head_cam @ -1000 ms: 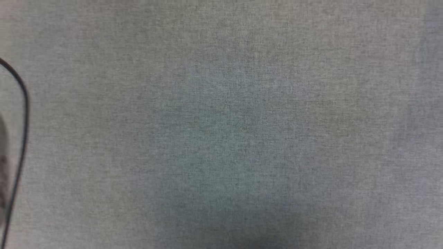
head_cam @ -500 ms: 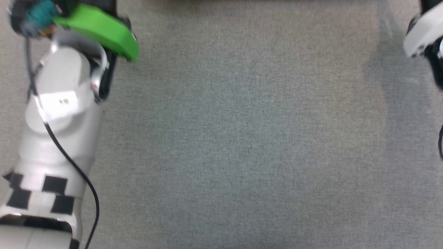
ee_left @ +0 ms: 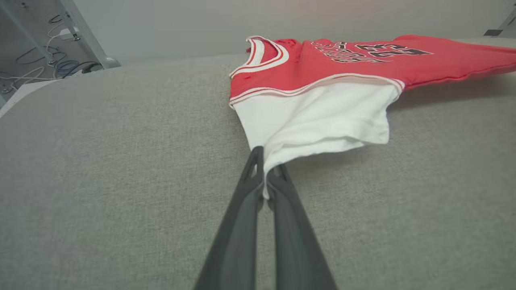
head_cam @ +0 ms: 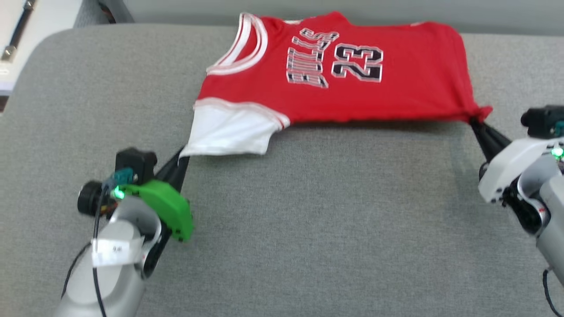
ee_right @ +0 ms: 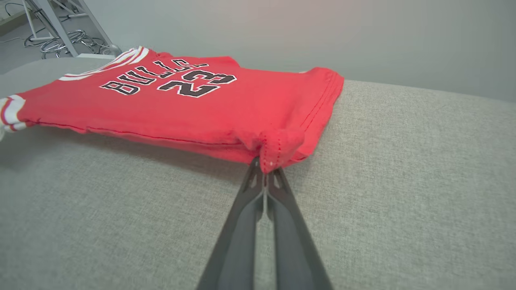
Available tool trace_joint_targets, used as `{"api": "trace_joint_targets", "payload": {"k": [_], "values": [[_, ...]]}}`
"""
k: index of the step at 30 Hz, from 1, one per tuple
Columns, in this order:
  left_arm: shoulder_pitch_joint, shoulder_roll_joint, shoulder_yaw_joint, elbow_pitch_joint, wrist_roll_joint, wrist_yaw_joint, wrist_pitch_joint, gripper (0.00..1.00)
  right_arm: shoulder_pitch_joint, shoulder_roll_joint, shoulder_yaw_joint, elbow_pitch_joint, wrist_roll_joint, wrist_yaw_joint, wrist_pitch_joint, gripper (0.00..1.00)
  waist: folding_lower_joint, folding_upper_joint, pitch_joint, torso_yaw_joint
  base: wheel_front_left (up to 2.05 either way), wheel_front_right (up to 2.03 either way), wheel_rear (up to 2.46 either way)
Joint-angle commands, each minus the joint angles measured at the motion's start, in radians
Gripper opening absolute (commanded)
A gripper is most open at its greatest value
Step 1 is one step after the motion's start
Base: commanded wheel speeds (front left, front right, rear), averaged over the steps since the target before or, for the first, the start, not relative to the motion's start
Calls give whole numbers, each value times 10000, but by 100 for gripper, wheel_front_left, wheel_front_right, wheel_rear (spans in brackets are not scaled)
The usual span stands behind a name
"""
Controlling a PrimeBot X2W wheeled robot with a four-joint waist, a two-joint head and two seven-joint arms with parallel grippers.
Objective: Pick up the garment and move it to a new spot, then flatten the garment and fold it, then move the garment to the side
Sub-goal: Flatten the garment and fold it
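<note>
The garment, a red T-shirt with white sleeves and black-white chest lettering, lies stretched across the far part of the grey surface, its near edge lifted. My left gripper is shut on the tip of the white sleeve; the pinch shows in the left wrist view. My right gripper is shut on the red hem corner at the garment's right end, seen close in the right wrist view. The garment hangs taut between the two grips.
The grey fabric surface's rounded far-left corner and far edge lie just behind the garment. A white ledge with a dark strap sits beyond that corner. Metal stand legs and cables are off the surface.
The head camera has tilted up: the view went from bare grey fabric, to the arms' upper parts, to the whole garment with both grippers on it. Any garment movement cannot be judged.
</note>
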Motion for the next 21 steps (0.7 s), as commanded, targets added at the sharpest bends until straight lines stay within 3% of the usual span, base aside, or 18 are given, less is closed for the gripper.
{"api": "trace_joint_targets", "payload": {"k": [1, 11, 21], "values": [[450, 193, 16, -199, -161, 58, 131, 0, 328, -137, 80, -113, 187, -80, 58, 0, 2, -1, -668, 0, 0, 0, 0], [3153, 795, -127, -1969, -533, 435, 1002, 0, 2568, -797, 284, -1172, 1806, -80, 545, 0, 2, -1, -1825, -54, 0, 0, 0], [5139, 1314, -349, -3577, -1104, 453, 1904, 0, 4681, -1709, 467, -2948, 3321, -80, 1762, 0, 2, -1, -2500, -177, 0, 0, 0]]}}
